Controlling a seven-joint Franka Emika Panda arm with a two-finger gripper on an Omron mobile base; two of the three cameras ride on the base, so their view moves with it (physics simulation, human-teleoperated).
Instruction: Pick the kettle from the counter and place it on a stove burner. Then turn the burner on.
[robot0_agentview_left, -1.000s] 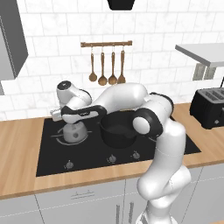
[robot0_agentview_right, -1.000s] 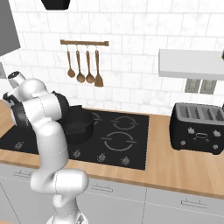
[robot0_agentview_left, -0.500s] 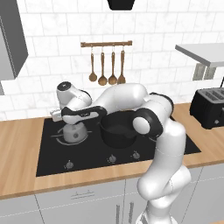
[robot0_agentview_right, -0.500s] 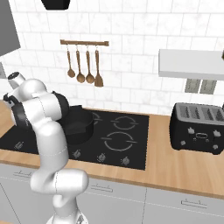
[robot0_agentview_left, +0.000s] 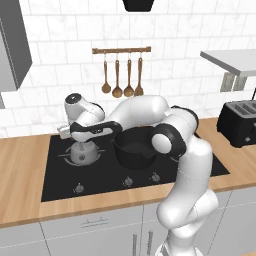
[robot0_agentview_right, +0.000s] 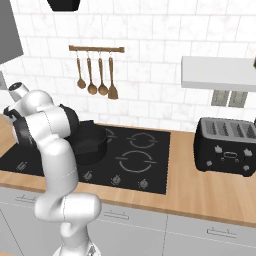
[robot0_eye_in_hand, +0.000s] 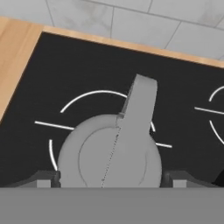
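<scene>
— What stays hidden from you?

— My own arm covers much of the kettle (robot0_agentview_left: 82, 152) from the left base view, so I cannot tell how my gripper (robot0_eye_in_hand: 109, 177) stands on it. In the hand view the grey band cuts off the kettle's lower body.

— And the stove burner (robot0_eye_in_hand: 94, 98)?

— The kettle covers most of its ring.

— The toaster (robot0_agentview_left: 241, 122)?

— Cut by the picture's edge.

Kettle (robot0_agentview_left: 83, 152) silver-grey metal, smooth, dull sheen; handle (robot0_eye_in_hand: 139, 109) matt grey. Stove (robot0_agentview_left: 60, 177) black glass, smooth, thin white burner ring (robot0_eye_in_hand: 83, 97) lines. Pot (robot0_agentview_left: 134, 151) at 3 o'clock of kettle, matt black. Counter (robot0_agentview_left: 22, 165) light wood grain, matt. Wall tiles (robot0_agentview_right: 150, 50) white, faint marbling. Spoons (robot0_agentview_left: 122, 80) wooden. Toaster (robot0_agentview_right: 227, 146) black, slightly glossy.
</scene>
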